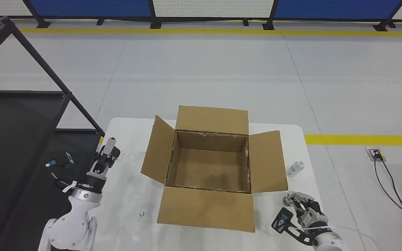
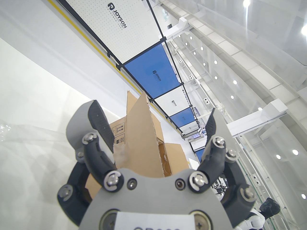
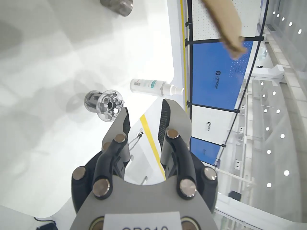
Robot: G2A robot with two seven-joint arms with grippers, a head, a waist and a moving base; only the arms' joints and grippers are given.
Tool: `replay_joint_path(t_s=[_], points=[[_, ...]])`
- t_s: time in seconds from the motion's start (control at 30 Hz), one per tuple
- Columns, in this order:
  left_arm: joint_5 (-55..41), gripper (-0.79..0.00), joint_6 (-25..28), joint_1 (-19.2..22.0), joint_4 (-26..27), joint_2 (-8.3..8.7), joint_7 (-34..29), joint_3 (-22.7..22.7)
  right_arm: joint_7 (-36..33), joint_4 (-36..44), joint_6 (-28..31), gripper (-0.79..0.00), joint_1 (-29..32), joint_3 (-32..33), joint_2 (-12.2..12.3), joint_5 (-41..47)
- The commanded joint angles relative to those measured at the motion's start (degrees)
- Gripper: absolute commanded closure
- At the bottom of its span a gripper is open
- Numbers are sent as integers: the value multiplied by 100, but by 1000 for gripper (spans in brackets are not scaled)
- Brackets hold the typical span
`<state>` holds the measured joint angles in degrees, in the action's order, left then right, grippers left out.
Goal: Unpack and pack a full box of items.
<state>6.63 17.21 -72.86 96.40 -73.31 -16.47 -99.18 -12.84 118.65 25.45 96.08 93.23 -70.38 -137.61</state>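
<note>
The open box (image 1: 207,212) is standing in the middle of the table (image 1: 125,207). The left gripper (image 2: 153,118) is hanging left of it, fingers spread wide and empty. The right gripper (image 3: 145,107) is hovering near right of the box, fingers partly apart, gripping nothing. A clear spool (image 3: 105,105) is lying just beyond one fingertip, and a spray bottle (image 3: 150,87) is lying a little farther.

Overhead top view, low wrists, shared box (image 1: 206,210)
</note>
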Motion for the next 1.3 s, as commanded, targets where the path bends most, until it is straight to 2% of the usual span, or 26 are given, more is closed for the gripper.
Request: replay_joint_path(t_s=[0.0,0.13,0.33,0.6,0.8,0.97,1.27], points=[[0,-785,0,0,0,0,0,0,-81,-42,153,0,-132,21,-5,249],[0,-785,0,0,0,0,0,0,-6,-300,484,0,-548,-31,-15,832],[0,-785,0,0,0,0,0,0,127,-596,610,0,-1037,-202,-25,1324],[0,-785,0,0,0,0,0,0,315,-151,384,0,-981,-278,-27,1674],[0,-785,0,0,0,0,0,0,470,73,718,0,-1023,-376,-6,1963],[0,-785,0,0,0,0,0,0,412,37,796,0,-1254,-750,-11,1945],[0,-785,0,0,0,0,0,0,276,-26,312,0,-1616,-1487,-45,1407]])
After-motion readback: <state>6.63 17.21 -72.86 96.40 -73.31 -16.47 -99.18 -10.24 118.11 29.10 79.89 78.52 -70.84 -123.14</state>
